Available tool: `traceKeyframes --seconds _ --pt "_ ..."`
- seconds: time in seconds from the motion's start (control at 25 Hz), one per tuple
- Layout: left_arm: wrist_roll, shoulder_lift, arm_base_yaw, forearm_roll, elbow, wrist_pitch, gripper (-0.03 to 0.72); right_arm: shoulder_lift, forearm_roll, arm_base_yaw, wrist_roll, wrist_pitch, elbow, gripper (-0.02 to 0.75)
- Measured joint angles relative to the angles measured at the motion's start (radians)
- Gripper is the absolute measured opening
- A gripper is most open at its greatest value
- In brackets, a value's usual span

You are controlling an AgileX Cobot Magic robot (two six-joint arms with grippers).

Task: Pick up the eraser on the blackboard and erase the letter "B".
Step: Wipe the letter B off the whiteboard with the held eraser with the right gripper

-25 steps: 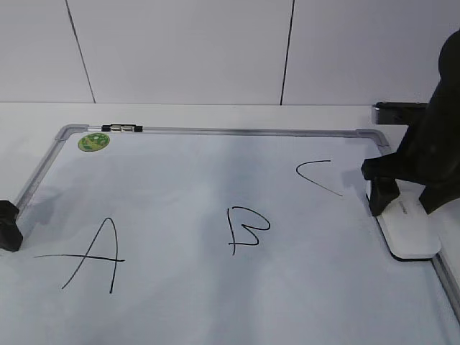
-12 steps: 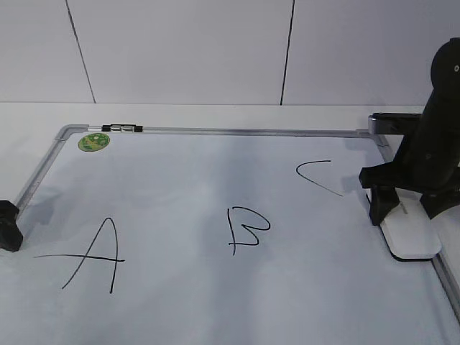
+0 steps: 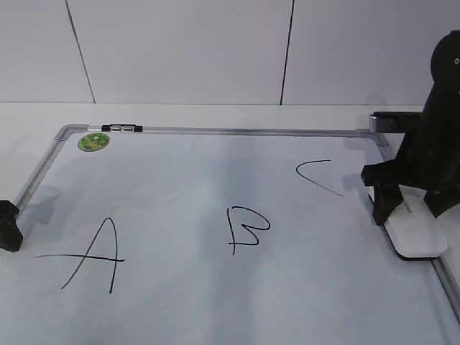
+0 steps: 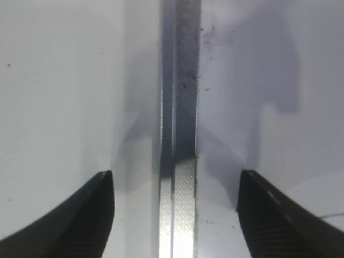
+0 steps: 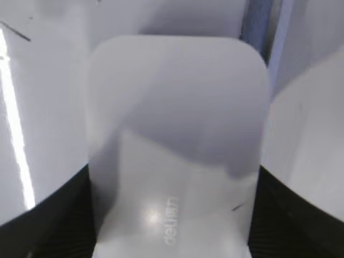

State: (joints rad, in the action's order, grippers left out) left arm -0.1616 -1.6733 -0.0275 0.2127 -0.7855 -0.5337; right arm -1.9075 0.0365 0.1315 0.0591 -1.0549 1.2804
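Note:
The eraser, a flat white block with grey print, lies at the right edge of the blackboard. My right gripper straddles it, one black finger against each long side. In the right wrist view the eraser fills the gap between the jaws, which touch both of its sides. The letter "B" is drawn mid-board, well to the left of the eraser. My left gripper is open and empty at the board's left edge, and its jaws span the grey frame rail.
A crossed "A" is at the left and an open "C" just left of the right gripper. A green sticker and a small black clip sit at the far left corner. The grey frame runs beside the eraser.
The right gripper has settled lower around the eraser and its fingers have closed against its sides. The eraser has shifted slightly to the right. The left gripper has not moved.

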Motion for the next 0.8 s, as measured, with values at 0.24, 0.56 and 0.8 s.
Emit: traceKeyframes --seconds 0.24,0.56,0.8 --pt "0.000 0.000 0.000 0.000 0.000 0.000 0.540 0.047 -0.014 0.096 0.000 -0.032 0.106 0.553" --pt "0.000 0.000 0.000 0.003 0.000 -0.004 0.540 0.048 0.001 0.244 0.000 -0.051 0.221 0.553" --pt "0.000 0.000 0.000 0.010 0.000 -0.016 0.526 0.024 0.042 0.293 0.001 -0.053 0.231 0.552"
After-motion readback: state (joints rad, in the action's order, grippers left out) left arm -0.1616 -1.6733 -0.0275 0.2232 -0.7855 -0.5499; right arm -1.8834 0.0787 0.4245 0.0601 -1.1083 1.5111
